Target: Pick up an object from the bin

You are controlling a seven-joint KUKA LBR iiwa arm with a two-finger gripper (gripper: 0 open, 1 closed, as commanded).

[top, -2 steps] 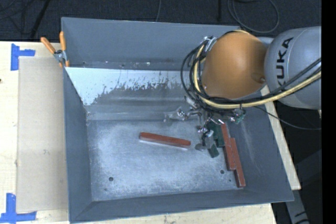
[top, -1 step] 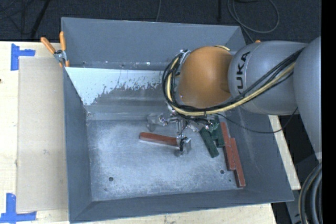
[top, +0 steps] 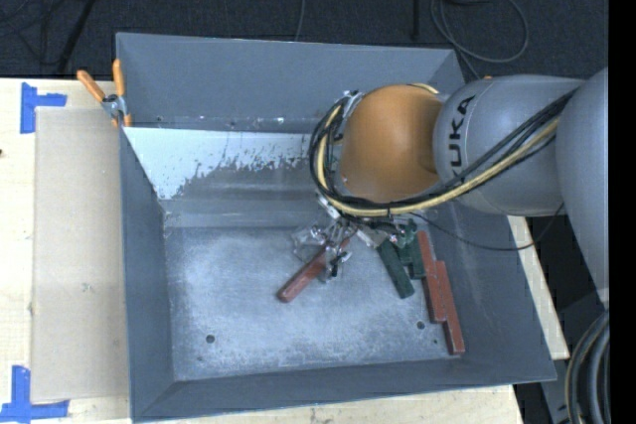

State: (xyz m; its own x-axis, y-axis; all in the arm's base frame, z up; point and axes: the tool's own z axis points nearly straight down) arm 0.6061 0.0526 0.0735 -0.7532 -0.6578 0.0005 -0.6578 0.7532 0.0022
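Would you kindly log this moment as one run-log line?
end effector: low over brown stick | nearby: dark green piece, reddish bar | lifted: nothing yet

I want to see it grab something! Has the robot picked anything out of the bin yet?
Not yet. Done: the hand sits low in the bin, at the top end of a brown stick near the middle. In hand: likely getting a grip; I cannot tell if it has one. Left: lifting, since the stick lies on the bin floor.
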